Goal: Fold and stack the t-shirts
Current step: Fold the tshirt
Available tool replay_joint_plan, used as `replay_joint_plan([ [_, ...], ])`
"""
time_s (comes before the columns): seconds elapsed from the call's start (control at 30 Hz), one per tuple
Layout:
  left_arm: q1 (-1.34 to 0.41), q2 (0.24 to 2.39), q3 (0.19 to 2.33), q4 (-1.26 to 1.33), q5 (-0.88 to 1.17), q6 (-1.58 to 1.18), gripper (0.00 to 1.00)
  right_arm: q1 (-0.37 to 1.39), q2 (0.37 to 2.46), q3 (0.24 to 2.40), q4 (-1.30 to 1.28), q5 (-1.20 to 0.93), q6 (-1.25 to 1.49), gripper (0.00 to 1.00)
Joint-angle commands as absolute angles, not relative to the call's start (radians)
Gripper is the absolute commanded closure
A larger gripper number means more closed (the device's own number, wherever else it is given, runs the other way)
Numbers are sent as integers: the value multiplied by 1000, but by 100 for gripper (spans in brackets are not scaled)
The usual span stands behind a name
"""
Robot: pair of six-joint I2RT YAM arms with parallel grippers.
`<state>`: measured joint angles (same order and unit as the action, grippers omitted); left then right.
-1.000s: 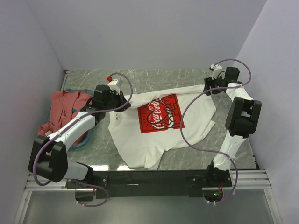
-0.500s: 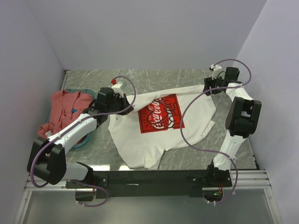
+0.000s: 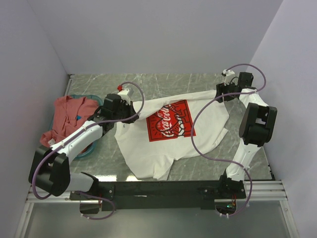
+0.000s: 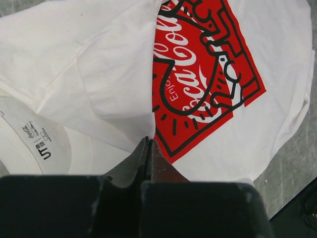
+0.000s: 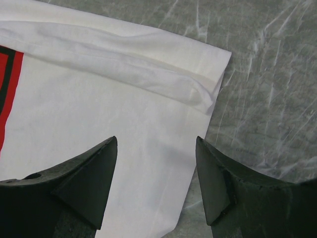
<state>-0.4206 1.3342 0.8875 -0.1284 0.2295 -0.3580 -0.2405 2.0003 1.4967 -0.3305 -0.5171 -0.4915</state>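
Note:
The white t-shirt [image 3: 173, 144] with the red Coca-Cola print [image 3: 170, 120] lies spread across the middle of the table. My left gripper [image 3: 133, 115] is shut on a fold of its left sleeve; in the left wrist view the white cloth [image 4: 109, 74] runs up from the pinched tips [image 4: 147, 141] over the print's edge. My right gripper [image 3: 221, 94] stands open just above the shirt's far right corner [image 5: 99, 99], its fingers [image 5: 156, 140] astride the hem and holding nothing. The salmon-red t-shirt [image 3: 67, 116] lies crumpled at the left.
A teal basket [image 3: 88, 151] sits under the salmon-red t-shirt by the left wall. Grey marble tabletop [image 3: 198, 82] shows behind and to the right of the white shirt. Walls close in on the left, back and right. Purple cables loop over both arms.
My left gripper has moved a little nearer, carrying the sleeve fold with it. The right arm has stayed where it was.

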Motion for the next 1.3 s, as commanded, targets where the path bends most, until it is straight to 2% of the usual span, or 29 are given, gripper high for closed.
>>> replay_joint_plan([
  [0.0,-423,1301,905,-140,215,-322,100,-245,1996,1493,-327,-526,-494,29],
  [0.1,-425,1305,905,-152,264,-315,99,-247,1996,1488,-327,-525,-497,29],
  [0.17,-425,1319,911,-178,368,-304,96,-247,1996,1489,-328,-525,-497,29],
  [0.3,-426,1388,930,-250,607,-266,65,-247,1996,1486,-324,-523,-494,29],
  [0.37,-433,1387,925,-273,644,-246,59,-247,1996,1483,-324,-525,-494,29],
  [0.47,-436,1297,891,-256,484,-258,50,-247,1991,1479,-325,-526,-495,29],
  [0.53,-434,1212,876,-233,295,-290,41,-247,1987,1477,-330,-532,-502,29],
  [0.73,-433,1143,894,-294,18,-282,38,-245,2029,1595,-520,-620,-565,28],
  [0.93,-434,1054,821,-310,-135,-279,37,-247,2100,1736,-554,-615,-375,32],
  [1.13,-433,973,779,-295,-186,-265,34,-242,2203,1891,-543,-535,-157,44],
  [1.27,-434,976,784,-298,-186,-259,34,-230,2289,2018,-586,-483,-126,58],
])
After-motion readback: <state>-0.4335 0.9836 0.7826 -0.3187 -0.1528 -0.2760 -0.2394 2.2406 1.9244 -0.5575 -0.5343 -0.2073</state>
